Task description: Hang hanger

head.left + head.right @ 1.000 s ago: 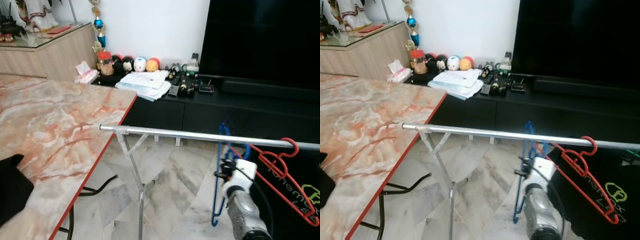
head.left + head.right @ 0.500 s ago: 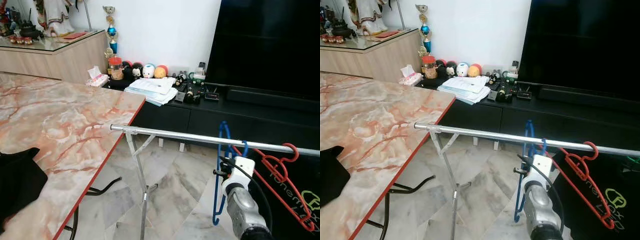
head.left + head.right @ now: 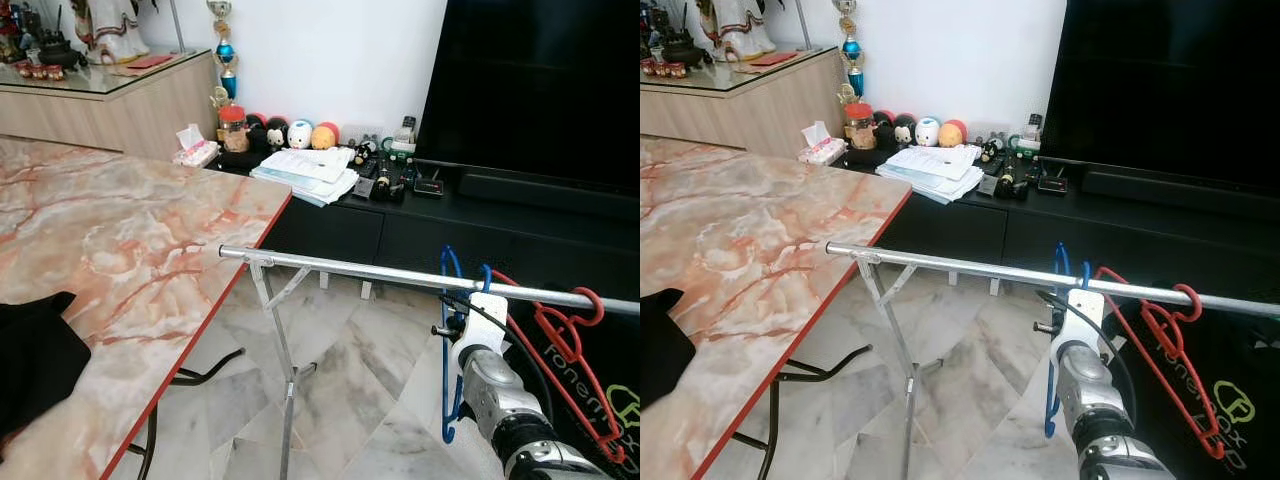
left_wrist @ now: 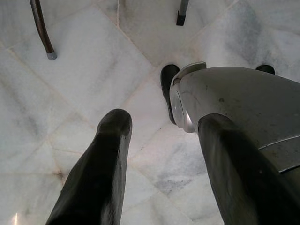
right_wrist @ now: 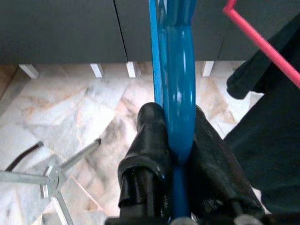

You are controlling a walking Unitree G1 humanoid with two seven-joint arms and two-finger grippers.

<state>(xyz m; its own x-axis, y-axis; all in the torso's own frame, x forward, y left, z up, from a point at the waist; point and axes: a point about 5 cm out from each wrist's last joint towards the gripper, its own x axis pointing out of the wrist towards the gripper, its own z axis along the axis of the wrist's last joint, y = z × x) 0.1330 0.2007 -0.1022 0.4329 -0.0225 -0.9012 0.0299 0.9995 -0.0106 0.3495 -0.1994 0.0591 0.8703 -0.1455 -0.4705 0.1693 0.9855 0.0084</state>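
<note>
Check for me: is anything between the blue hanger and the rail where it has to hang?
Nothing visible. The right tool is shut on the blue hanger, whose hook is already at the rail. The red hanger hangs beside it, further along.

My head views are evenly lit by soft, diffuse room light, bright on the white wall (image 3: 330, 50) and on the pale marble floor (image 3: 350, 370), with no hard shadows. The marble counter (image 3: 120, 240) carries a mild sheen, and the metal rail (image 3: 350, 268) shows a thin bright highlight along its length. The big dark screen (image 3: 550, 80) stays nearly black, with only faint reflections. Both pictures are sharp, without motion blur. At my left wrist the floor is clear while my left pincer (image 4: 161, 154) looms soft and out of focus. At my right wrist the blue hanger (image 5: 178, 70) gleams with glare streaks, and my right pincer (image 5: 176, 159) is slightly blurred up close.
</note>
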